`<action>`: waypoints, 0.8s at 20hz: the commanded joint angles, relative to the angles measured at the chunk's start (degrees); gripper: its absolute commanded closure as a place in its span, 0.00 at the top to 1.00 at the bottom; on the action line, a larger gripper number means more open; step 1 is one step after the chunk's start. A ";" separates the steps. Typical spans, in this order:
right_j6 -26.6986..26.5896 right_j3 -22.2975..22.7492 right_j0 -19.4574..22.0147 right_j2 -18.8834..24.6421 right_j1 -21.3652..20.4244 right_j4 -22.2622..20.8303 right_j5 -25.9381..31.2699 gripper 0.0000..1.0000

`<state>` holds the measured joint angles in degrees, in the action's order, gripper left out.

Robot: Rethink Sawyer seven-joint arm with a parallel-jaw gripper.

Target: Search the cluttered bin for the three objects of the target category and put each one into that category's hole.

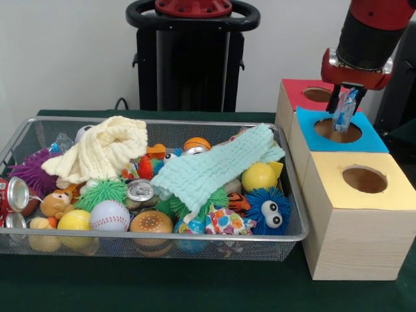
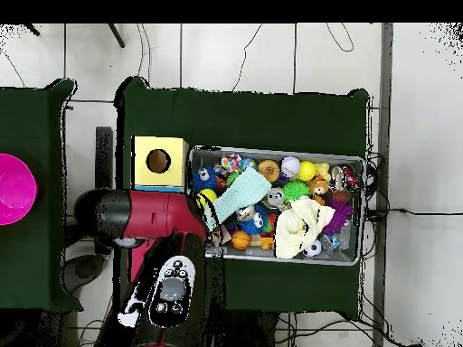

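Note:
The silver wire mesh bin lies on the green table, full of toys, cloths and cans; it also shows in the overhead view. Three wooden boxes stand to its right in the front view. The red-topped box with its round hole is farthest back. My gripper hangs over the blue-topped box. It is shut on a crumpled blue-and-white plastic wrapper, which dangles over the blue box's hole. In the overhead view the arm hides the gripper and most of the red- and blue-topped boxes.
The yellow-topped box stands nearest the camera, also seen from overhead. In the bin lie a cream cloth, a mint cloth, a baseball, a blue googly-eyed ball and a crushed can. A pink dish sits on a side table.

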<state>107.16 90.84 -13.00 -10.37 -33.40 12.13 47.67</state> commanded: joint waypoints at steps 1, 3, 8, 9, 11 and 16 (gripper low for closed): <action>9.85 3.74 1.06 2.85 0.80 0.67 1.35 0.00; 9.98 3.87 0.99 2.65 0.63 0.61 1.75 0.00; 10.06 4.33 0.89 2.29 0.29 0.41 2.07 0.00; 10.13 4.27 0.88 2.27 0.32 0.40 2.27 0.00; 10.11 4.84 0.85 2.23 0.06 0.43 2.17 0.00; 10.21 5.52 0.79 2.14 -0.22 0.44 2.01 0.00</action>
<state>107.16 91.41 -13.00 -10.37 -33.66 12.08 47.67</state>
